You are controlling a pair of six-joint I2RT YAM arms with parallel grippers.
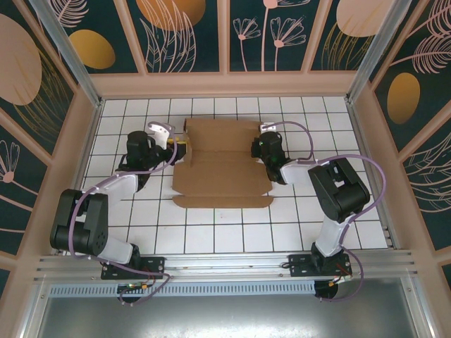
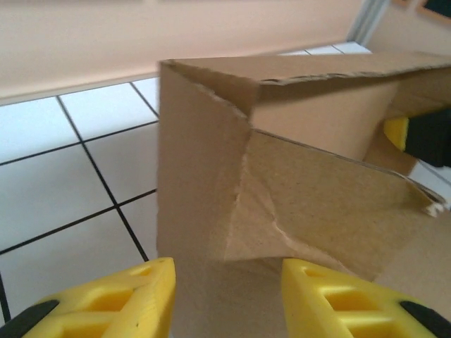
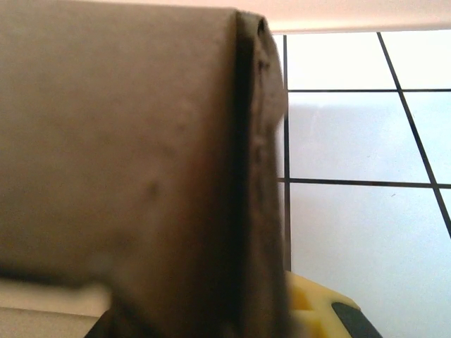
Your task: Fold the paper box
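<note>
Plainly, the brown cardboard paper box (image 1: 222,169) (ragged, creased edges) sits half-folded.

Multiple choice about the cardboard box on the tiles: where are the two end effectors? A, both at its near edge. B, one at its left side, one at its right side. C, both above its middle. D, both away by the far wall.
B: in the top view the left end effector sits at the left side of the paper box and the right end effector at its right side.
</note>
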